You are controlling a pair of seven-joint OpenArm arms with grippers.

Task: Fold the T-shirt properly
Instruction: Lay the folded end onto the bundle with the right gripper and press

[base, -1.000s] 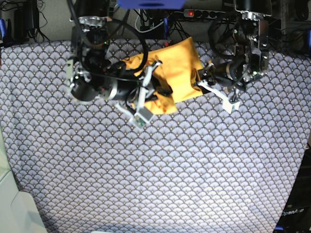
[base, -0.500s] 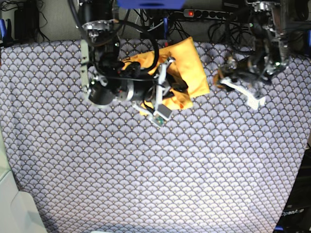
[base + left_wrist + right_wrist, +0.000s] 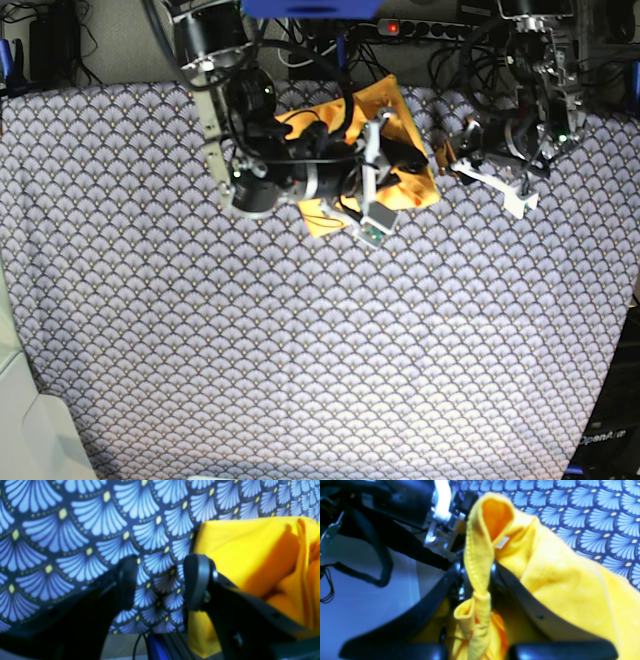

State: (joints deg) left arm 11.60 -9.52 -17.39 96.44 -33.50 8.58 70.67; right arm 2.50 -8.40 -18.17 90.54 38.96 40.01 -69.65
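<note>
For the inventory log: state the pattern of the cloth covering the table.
Blue-grey table cloth: repeating fan-shaped scales, each tipped with a small yellow dot. Clearest in the left wrist view.

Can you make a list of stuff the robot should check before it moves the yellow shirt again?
1. Right hand gripping the T-shirt: ok, shut on a stitched edge.
2. Left hand free: ok, open with only the patterned cloth between its fingers.
3. Left hand clear of the shirt: ok, it sits just beside the fabric.
4. Shirt lying flat: not ok, it is bunched in a lump.
5. Sleeves tucked in: cannot tell, they are hidden in the bundle.
</note>
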